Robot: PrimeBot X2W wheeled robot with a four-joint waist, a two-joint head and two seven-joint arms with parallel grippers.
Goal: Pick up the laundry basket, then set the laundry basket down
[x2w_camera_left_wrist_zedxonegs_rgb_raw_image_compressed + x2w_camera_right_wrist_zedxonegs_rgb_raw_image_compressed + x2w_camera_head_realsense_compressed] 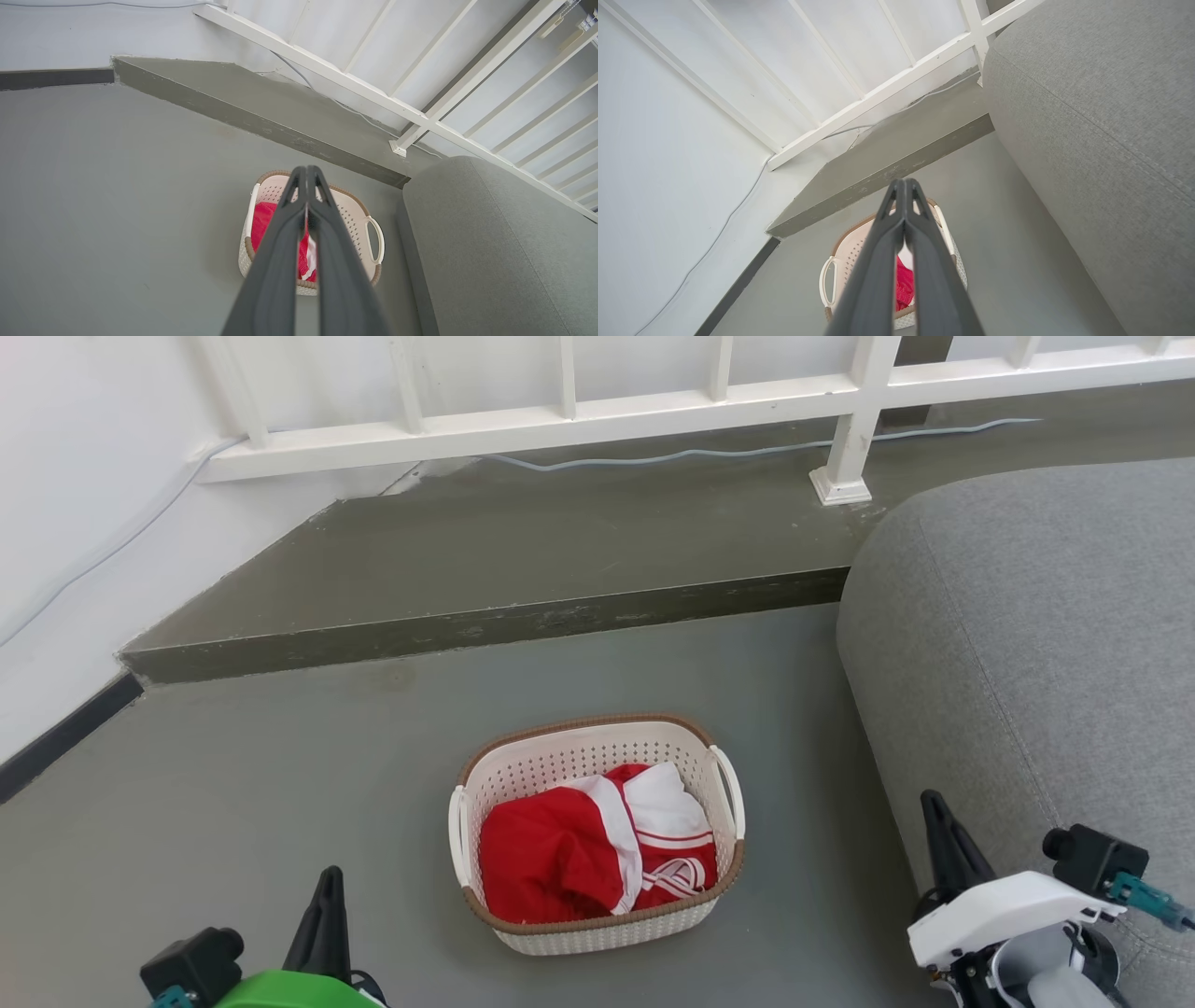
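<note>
Grey painted floor (233, 784), bounded on the far side by a raised step (523, 551) that carries a white railing (560, 415), with a pale cable (700, 453) lying along the railing's foot. A white wall (84, 476) closes the left side and a grey sofa (1027, 635) takes up the right. The laundry basket (579, 761) stands upright on the floor, near the end of the sofa but apart from it, and in the head view it lies ahead of and between the two grippers. It holds a crumpled red and white garment (551, 854). One white handle (730, 789) faces the sofa; the other faces the open floor. Left gripper (307, 171): fingers pressed together tip to tip, gripping nothing, held above the floor and well apart from the basket. Right gripper (905, 183): likewise closed tip to tip, gripping nothing, held just beside the sofa and well apart from the basket.
</note>
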